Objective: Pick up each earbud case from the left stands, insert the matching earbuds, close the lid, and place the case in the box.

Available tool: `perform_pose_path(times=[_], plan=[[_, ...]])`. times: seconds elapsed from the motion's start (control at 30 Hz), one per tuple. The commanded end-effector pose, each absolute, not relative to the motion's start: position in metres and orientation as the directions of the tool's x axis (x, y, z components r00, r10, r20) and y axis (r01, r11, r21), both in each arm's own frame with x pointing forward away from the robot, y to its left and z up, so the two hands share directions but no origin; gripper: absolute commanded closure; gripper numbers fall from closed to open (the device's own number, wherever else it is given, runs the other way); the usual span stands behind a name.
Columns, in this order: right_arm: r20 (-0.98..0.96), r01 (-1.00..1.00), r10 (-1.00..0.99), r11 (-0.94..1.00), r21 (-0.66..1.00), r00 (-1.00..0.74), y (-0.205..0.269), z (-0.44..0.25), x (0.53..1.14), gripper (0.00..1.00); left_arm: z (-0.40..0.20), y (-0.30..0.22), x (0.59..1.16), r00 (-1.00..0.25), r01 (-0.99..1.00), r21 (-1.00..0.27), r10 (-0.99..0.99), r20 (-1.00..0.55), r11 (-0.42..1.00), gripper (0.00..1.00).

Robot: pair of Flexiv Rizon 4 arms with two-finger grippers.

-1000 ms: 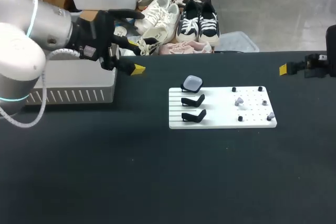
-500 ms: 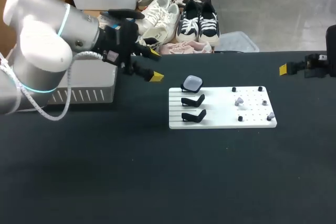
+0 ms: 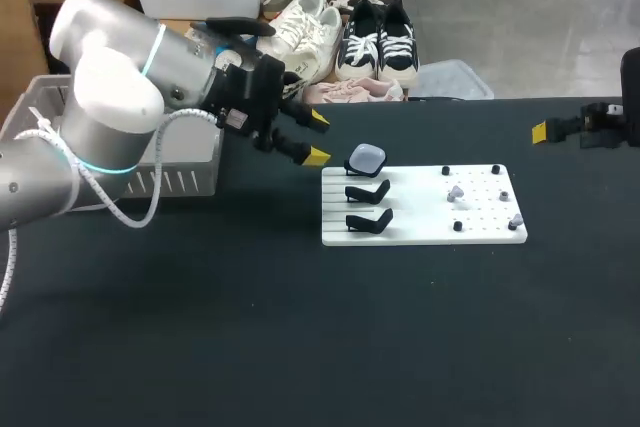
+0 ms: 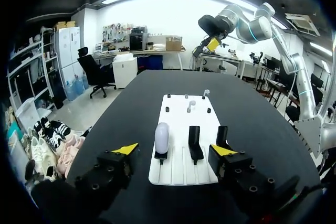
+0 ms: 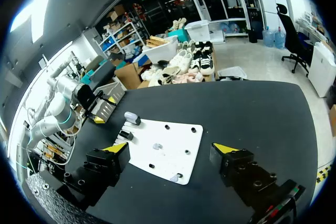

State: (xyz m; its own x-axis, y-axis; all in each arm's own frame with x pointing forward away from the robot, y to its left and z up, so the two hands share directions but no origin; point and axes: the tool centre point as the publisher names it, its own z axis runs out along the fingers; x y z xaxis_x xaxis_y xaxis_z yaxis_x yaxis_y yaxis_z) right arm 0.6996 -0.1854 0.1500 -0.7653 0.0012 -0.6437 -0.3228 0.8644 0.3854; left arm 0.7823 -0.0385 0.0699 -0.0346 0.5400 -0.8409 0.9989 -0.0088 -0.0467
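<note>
A pale lilac earbud case [image 3: 366,158] sits on the rearmost black stand at the left end of the white board [image 3: 423,237]. The two other stands [image 3: 368,192] hold nothing. Small grey earbuds [image 3: 455,192] rest on the board's right half. My left gripper [image 3: 317,138] hovers open just left of the case. In the left wrist view the case [image 4: 161,138] stands a little ahead of the left gripper [image 4: 174,150], with nothing between its fingers. My right gripper [image 5: 171,148] is open and far from the board [image 5: 168,145], at the table's right edge [image 3: 560,130].
A white slotted basket [image 3: 185,179] stands at the table's left rear, partly behind my left arm. Black pegs [image 3: 446,171] dot the board's right half. Bare dark tabletop [image 3: 300,337] stretches in front of the board.
My left arm has swung right from over the basket to just beside the case. Its fingers have narrowed slightly. The right arm has not moved.
</note>
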Motion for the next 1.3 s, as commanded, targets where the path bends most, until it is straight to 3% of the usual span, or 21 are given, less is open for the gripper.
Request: perform_pose_path(times=[0.03, 0.57, 1.3], plan=[[-0.643, -0.324, 0.000, 0.863, 0.386, -0.766, -0.186, 0.150, 0.700, 0.00, 0.059, -0.039, 0.784, -0.029, 0.994, -0.079, 0.534, -0.845, -0.070, 0.25], [-0.643, -0.324, 0.000, 0.863, 0.386, -0.766, -0.186, 0.150, 0.700, 0.00, 0.038, -0.063, 0.798, 0.019, 0.998, -0.015, 0.525, -0.851, -0.060, 0.20], [-0.643, -0.324, 0.000, 0.863, 0.386, -0.766, -0.186, 0.150, 0.700, 0.00, 0.025, -0.079, 0.803, 0.032, 0.997, -0.009, 0.514, -0.857, -0.077, 0.47]])
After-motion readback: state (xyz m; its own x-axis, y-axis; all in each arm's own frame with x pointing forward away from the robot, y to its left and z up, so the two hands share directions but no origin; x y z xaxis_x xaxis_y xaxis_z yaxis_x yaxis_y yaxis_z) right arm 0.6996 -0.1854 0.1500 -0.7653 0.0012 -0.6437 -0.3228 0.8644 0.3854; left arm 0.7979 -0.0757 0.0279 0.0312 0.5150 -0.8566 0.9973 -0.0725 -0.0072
